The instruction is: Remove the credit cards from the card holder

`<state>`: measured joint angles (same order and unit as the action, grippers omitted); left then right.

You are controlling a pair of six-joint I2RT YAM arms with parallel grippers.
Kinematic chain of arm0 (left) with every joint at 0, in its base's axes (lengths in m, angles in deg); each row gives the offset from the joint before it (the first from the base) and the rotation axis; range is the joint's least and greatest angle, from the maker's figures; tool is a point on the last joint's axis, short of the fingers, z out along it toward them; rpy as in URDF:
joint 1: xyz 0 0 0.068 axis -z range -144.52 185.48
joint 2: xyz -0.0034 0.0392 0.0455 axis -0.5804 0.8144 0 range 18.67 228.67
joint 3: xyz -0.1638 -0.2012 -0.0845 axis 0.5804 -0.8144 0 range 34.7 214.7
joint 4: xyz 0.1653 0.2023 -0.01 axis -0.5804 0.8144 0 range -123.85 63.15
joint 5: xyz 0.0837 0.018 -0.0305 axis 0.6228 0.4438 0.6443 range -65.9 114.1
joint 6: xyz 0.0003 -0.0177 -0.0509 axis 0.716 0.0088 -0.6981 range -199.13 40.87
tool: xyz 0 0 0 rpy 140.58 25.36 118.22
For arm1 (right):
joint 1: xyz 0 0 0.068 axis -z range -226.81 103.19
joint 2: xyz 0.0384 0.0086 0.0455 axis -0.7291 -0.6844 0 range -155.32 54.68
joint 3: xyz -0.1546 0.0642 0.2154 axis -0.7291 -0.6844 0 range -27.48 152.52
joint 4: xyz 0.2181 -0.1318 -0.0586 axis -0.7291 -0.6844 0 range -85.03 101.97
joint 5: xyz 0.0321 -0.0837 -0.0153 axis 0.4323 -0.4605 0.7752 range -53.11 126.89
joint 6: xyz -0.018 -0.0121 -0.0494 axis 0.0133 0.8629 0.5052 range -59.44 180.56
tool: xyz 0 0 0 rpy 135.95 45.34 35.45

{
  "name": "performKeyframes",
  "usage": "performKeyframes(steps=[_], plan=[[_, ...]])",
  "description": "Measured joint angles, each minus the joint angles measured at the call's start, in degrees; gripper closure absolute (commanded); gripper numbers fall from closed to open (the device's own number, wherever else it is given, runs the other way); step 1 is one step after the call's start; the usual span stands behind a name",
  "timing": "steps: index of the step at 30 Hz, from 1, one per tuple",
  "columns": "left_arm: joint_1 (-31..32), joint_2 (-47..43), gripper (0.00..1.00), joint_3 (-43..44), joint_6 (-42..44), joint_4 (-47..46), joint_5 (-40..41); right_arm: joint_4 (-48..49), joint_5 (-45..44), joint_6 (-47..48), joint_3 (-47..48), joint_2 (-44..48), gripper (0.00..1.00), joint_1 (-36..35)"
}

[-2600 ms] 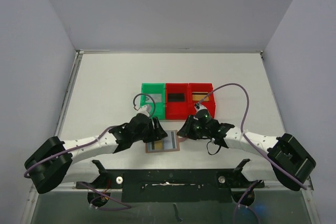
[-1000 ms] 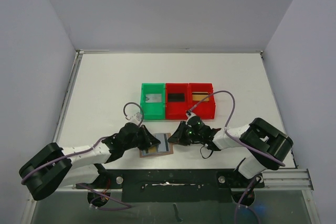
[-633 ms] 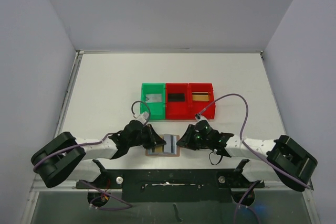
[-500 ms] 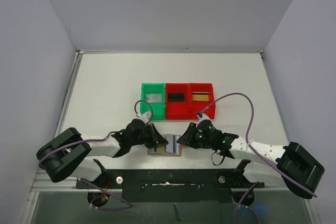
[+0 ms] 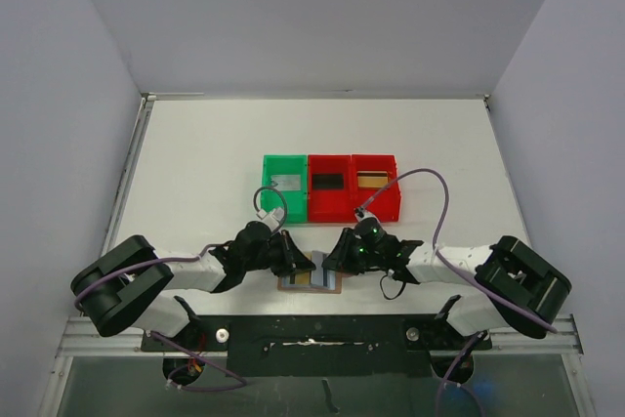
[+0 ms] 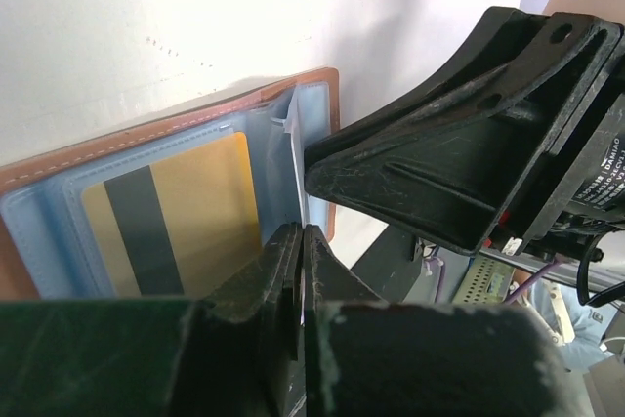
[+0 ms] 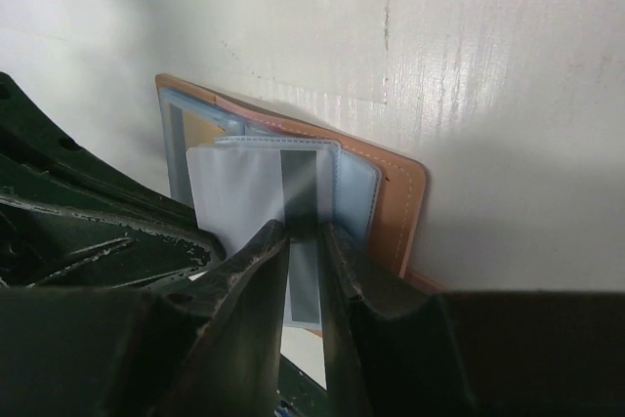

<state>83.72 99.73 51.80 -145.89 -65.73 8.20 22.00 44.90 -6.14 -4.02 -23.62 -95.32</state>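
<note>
The brown card holder (image 5: 311,280) lies open near the table's front edge, between both grippers. In the left wrist view a gold-tan credit card (image 6: 176,212) with a dark stripe sits in a clear pocket of the card holder (image 6: 146,129). My left gripper (image 6: 300,236) is shut on a thin upright plastic leaf of the holder. In the right wrist view a silver-grey credit card (image 7: 244,192) with a dark stripe sticks out of a pocket of the card holder (image 7: 391,192). My right gripper (image 7: 305,231) stands narrowly open over that stripe, its fingers not pinching it.
Behind the holder stand a green bin (image 5: 285,186) and two red bins (image 5: 329,186) (image 5: 374,186), each with a card inside. The two gripper heads (image 5: 296,266) (image 5: 332,261) are almost touching over the holder. The black base rail (image 5: 312,334) runs just in front.
Both grippers have closed in on the holder from either side. The holder has turned square to the table edge. My right jaws have parted a little; the left have shut.
</note>
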Motion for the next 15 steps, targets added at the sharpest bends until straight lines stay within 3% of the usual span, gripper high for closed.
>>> performKeyframes(steps=[3, 12, 15], plan=[[0.0, 0.0, 0.91, 0.0, 0.1, 0.0, 0.0, 0.6, 0.0, -1.0, -0.1, -0.3, 0.80, 0.1], [0.0, 0.0, 0.91, 0.0, 0.0, 0.0, 0.0, 2.4, 0.0, -2.3, -1.1, -0.4, 0.80, 0.1], [0.0, -0.1, 0.99, 0.0, -0.2, 0.0, 0.0, 2.4, -0.1, -2.4, -1.1, -0.4, 0.80, 0.1]])
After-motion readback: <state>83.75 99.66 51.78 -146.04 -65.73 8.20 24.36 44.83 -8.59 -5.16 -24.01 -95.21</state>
